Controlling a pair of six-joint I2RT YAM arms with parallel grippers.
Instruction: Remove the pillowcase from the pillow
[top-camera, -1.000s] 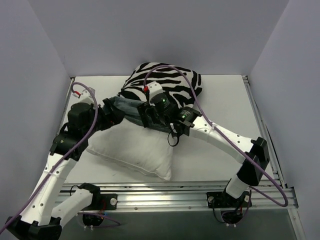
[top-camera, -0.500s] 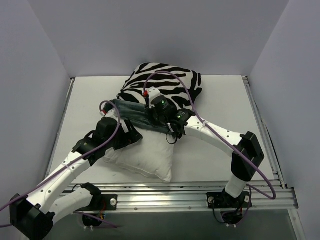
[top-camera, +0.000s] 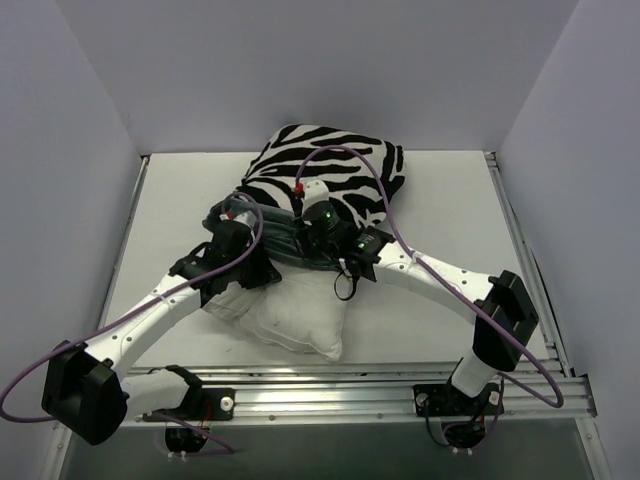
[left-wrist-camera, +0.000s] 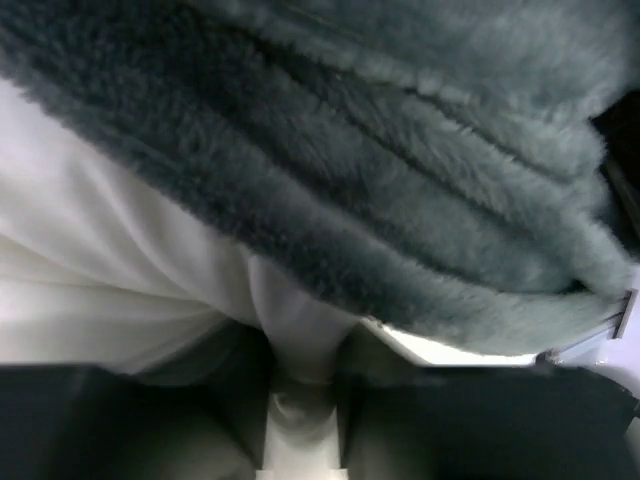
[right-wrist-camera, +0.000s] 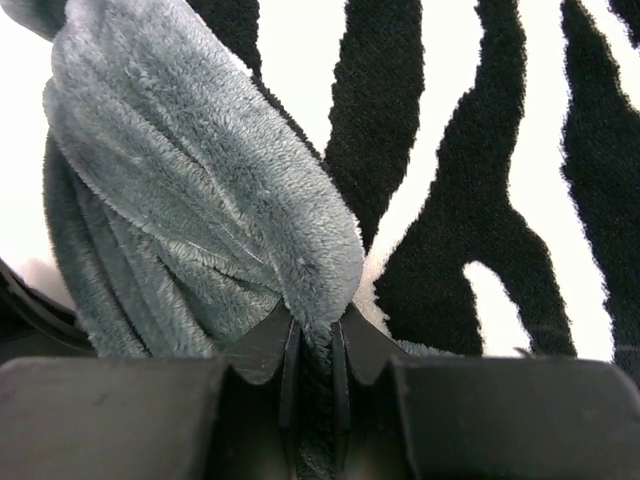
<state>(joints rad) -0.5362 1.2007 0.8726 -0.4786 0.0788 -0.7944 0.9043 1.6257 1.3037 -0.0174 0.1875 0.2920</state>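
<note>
Pillowcase (top-camera: 345, 170): fuzzy grey-green folds, zebra pile; pillow (top-camera: 300, 318) plump, white, creased.

One white pillow (top-camera: 295, 318). One pillowcase (top-camera: 345, 172), zebra-striped with a grey-green face. Two robot arms, the left arm (top-camera: 160, 312) and the right arm (top-camera: 445, 283), each with one hand: left hand (left-wrist-camera: 300, 385), right hand (right-wrist-camera: 312, 352). Two purple cables (top-camera: 345, 149). One counter (top-camera: 450, 195).

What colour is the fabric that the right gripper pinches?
Grey-green, a plush fold of the pillowcase; clearest in the right wrist view.
</note>
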